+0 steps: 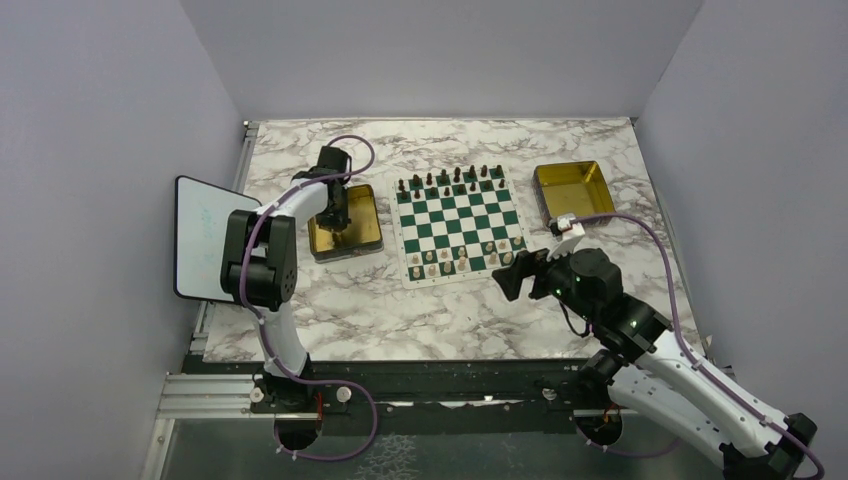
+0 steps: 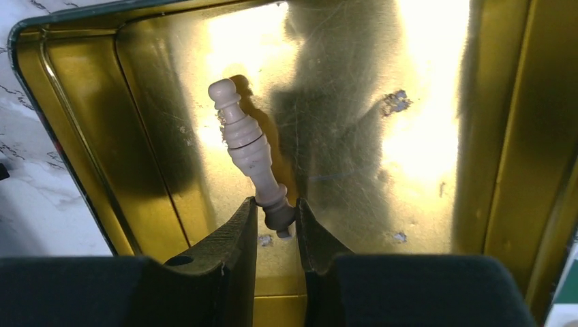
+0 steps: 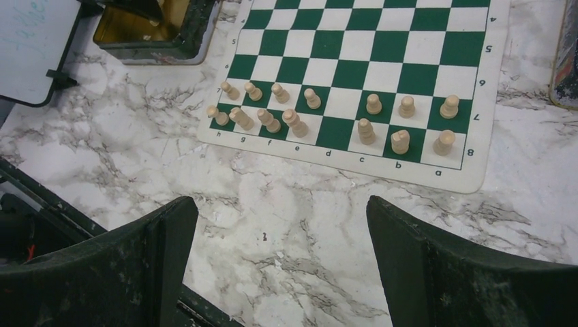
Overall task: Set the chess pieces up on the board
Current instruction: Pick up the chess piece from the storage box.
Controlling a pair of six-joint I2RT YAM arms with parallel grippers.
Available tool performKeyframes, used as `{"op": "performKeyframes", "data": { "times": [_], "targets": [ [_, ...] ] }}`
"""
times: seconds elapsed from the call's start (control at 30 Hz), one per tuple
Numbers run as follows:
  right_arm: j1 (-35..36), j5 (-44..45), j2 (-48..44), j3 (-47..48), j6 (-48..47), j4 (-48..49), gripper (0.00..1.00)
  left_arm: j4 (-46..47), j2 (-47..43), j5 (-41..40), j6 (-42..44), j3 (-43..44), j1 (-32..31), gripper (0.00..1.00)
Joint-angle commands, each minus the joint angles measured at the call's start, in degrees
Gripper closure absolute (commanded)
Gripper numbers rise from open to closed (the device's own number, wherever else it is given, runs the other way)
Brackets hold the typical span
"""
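Note:
My left gripper (image 2: pixel 276 216) is down inside the left gold tray (image 2: pixel 422 143) and is shut on the head of a cream chess piece (image 2: pixel 247 143), which leans up and to the left from the jaws. In the top view this gripper (image 1: pixel 335 222) is over that tray. The green and white board (image 1: pixel 455 215) carries cream pieces (image 1: pixel 460 258) in its two near rows and dark pieces (image 1: pixel 450 180) in its far rows. My right gripper (image 3: pixel 281 211) is open and empty above the marble, just in front of the board's (image 3: pixel 361 48) near edge and its cream pieces (image 3: pixel 307 99).
A second gold tray (image 1: pixel 575 188) sits right of the board. A white tablet (image 1: pixel 205 235) stands at the table's left edge, next to the left arm. The left tray's dark rim (image 3: pixel 157 42) shows at the upper left of the right wrist view.

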Motion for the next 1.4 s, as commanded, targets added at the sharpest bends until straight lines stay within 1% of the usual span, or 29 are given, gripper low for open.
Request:
{"op": "performKeyframes", "data": {
  "times": [0.0, 0.23, 0.43, 0.53, 0.77, 0.83, 0.9, 1.0, 1.1, 1.17, 1.2, 1.3, 1.37],
  "targets": [
    [0.01, 0.03, 1.03, 2.18, 4.25, -0.78, 0.00, -0.62, -5.19, 4.10, 2.22, 0.89, 0.34, 1.00],
    [0.01, -1.34, 2.02, 1.22, 9.60, 1.61, 0.00, -0.54, -10.24, 7.48, 3.40, -0.20, 0.34, 1.00],
    [0.01, -6.50, 4.58, 1.21, 8.79, 6.21, 0.01, -0.28, -16.20, 13.20, 4.12, -2.13, 0.34, 1.00],
    [0.01, -6.78, 6.73, 2.26, 10.06, 7.26, 0.02, 0.32, -19.95, 16.90, 4.44, -3.72, 0.34, 1.00],
    [0.01, -10.05, 11.83, 4.16, 10.25, 9.89, 0.03, 2.30, -27.00, 18.38, 1.03, -8.93, 0.34, 1.00],
    [0.01, -9.83, 13.01, 4.89, 9.71, 10.67, 0.03, 3.47, -29.08, 22.37, 0.40, -10.60, 0.34, 1.00],
    [0.01, -8.73, 14.05, 5.69, 9.57, 11.53, 0.03, 6.51, -31.64, 29.21, -0.13, -12.84, 0.33, 1.00],
    [0.05, -9.88, 16.23, 6.04, 7.74, 16.56, 0.05, 8.80, -34.47, 39.56, -2.11, -14.89, 0.21, 1.00],
    [0.05, -11.82, 19.74, 5.68, 3.24, 25.16, 0.10, 10.42, -35.61, 45.97, -6.69, -16.37, -0.24, 1.00],
    [0.01, -10.78, 22.89, 8.05, 2.58, 27.92, 0.13, 11.62, -36.46, 48.76, -11.14, -17.32, -0.59, 1.00],
    [0.01, -11.00, 25.30, 9.53, 1.92, 28.98, 0.15, 13.10, -37.46, 49.45, -14.47, -18.26, -0.81, 1.00],
    [0.09, -12.90, 30.90, 12.94, 0.74, 34.18, 0.22, 22.76, -41.28, 51.70, -27.19, -23.45, -0.98, 1.00],
    [0.14, -16.69, 34.35, 14.38, -0.48, 38.47, 0.25, 28.05, -43.57, 52.32, -34.87, -26.48, -0.98, 1.00]
  ]
}}
